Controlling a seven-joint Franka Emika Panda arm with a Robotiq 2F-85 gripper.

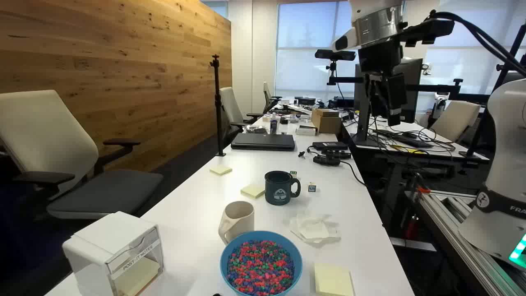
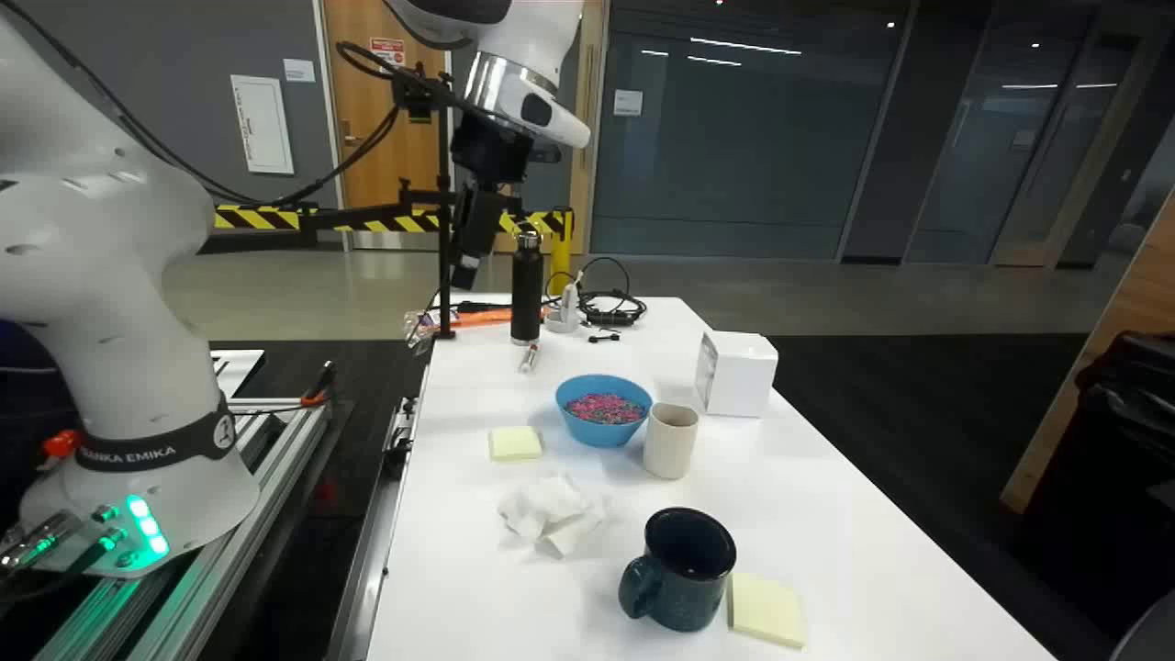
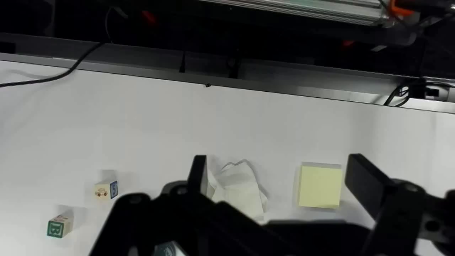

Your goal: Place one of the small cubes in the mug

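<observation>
High above the bench, the gripper hangs with its fingers spread wide. Well below and apart from it, off to the left in the wrist view, lie the blue-sided cube and the green-sided cube, the blue one nearer the bench's robot-side long edge. Farther from that edge than either cube, the dark mug stands upright, its handle toward that edge and a yellow pad just beside it, on the side of the opposite long edge.
</observation>
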